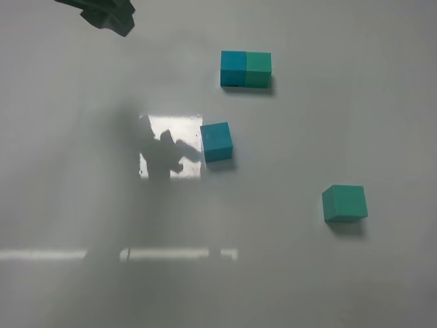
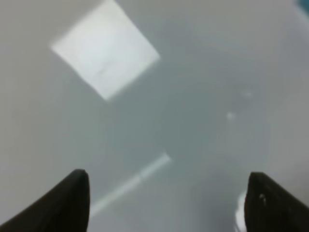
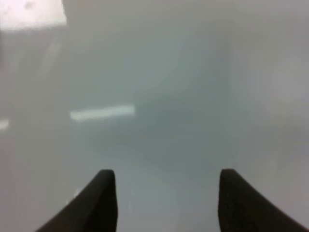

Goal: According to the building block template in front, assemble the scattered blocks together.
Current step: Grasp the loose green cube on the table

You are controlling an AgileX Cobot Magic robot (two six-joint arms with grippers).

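Note:
In the exterior high view the template lies at the back, a cyan-blue cube on the left joined flush to a teal-green cube on the right. A loose cyan-blue cube sits near the middle, slightly turned. A loose teal-green cube sits apart at the front right. My left gripper is open and empty over bare table. My right gripper is open and empty over bare table. Neither wrist view shows a whole cube, and I cannot make out either gripper in the exterior high view.
The grey glossy table carries bright light reflections and a dark shadow left of the blue cube. A dark green shape pokes in at the top left edge; I cannot tell what it is.

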